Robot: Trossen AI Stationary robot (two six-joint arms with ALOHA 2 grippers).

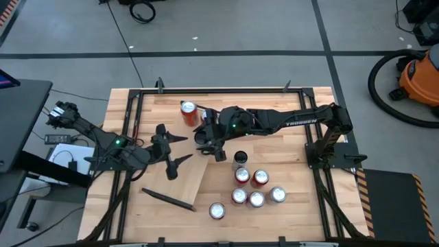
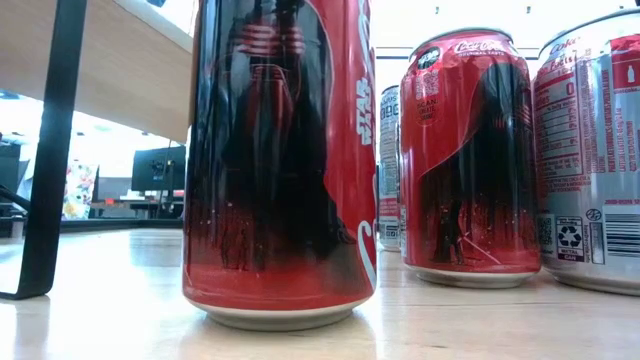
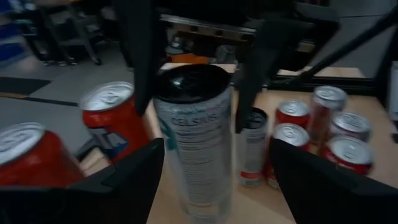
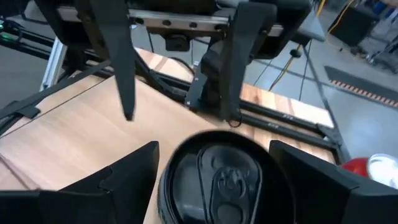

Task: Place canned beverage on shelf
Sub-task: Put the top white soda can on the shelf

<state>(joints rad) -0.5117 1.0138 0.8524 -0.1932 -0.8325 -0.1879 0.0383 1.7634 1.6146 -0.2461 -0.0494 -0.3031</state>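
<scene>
A slim white Celsius can with a black top (image 3: 194, 130) is upright between the fingers of my right gripper (image 4: 214, 152), which reaches in from the table's right (image 1: 209, 137); the can also shows from above in the right wrist view (image 4: 221, 177). My left gripper (image 1: 184, 149) is open and empty, level, just left of that can, pointing at it. The shelf (image 1: 186, 180) is a pale plank with a dark end bar (image 1: 168, 200); in the low view it stands raised (image 2: 120, 60) on a dark leg. Two red cans (image 3: 109, 118) stand beside the held can; one shows in the high view (image 1: 188, 112). My right gripper pinches the Celsius can's upper wall (image 3: 163, 102), just below the black rim, between its two fingers (image 3: 142, 68). The fingers come from the side, tilted down, one on each side. The can is upright; I cannot tell whether it stands or is lifted.
Several cans stand in a cluster on the tabletop to the near right (image 1: 255, 186), with a black-topped slim can (image 1: 240, 159) beside them; red and silver ones fill the low view (image 2: 280, 160). The black frame (image 1: 226, 90) borders the table. An orange vacuum (image 1: 418, 75) stands on the floor.
</scene>
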